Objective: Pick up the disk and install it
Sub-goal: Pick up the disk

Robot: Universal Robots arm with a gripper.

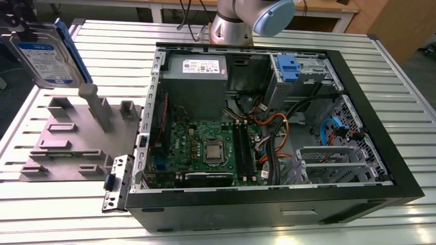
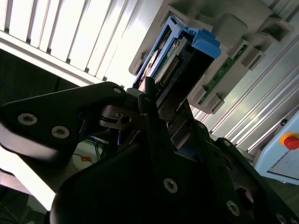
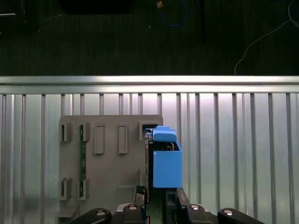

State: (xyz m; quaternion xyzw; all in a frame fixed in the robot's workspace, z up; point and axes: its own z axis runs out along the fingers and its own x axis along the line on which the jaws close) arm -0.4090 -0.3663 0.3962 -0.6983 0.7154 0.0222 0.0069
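Pick-up done: my gripper (image 3: 159, 201) is clenched on the disk (image 1: 43, 57), held up over the grey fixture plate (image 1: 68, 148). Install pending; the disk is well apart from the open computer case (image 1: 403, 185).

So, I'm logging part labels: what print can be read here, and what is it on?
White-and-blue label on the disk: print too small to read.
Power supply sticker: print too small to read.
Circuit board: markings too small to read.
Nothing here can be quoted.
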